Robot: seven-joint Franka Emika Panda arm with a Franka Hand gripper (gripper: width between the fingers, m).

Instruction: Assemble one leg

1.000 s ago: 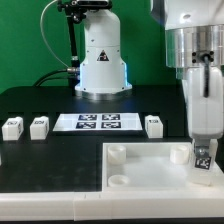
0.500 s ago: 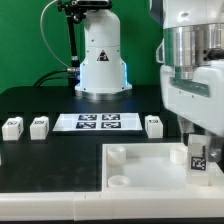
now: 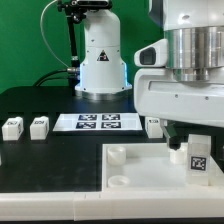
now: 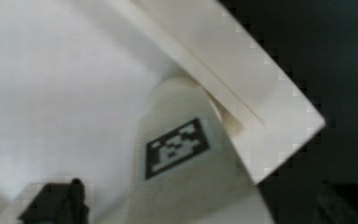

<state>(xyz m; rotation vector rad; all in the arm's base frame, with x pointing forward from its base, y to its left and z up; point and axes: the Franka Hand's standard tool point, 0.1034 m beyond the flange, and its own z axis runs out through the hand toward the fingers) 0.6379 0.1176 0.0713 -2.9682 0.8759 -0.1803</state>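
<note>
Well off to the exterior view's left of my gripper (image 4: 202,203) I see two loose legs (image 3: 12,127), then the marker board (image 3: 98,122). Directly under the gripper, one leg (image 3: 199,158) stands upright at the corner of the white board (image 3: 140,168). The fingers (image 4: 53,201) are spread, gripping nothing.

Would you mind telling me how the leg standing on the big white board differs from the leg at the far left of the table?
The leg on the board stands at the board's corner on the exterior view's right; the far-left leg sits loose on the black table. The first is under the gripper, the second well away from it. Both are white blocks with a black-and-white tag.
</note>
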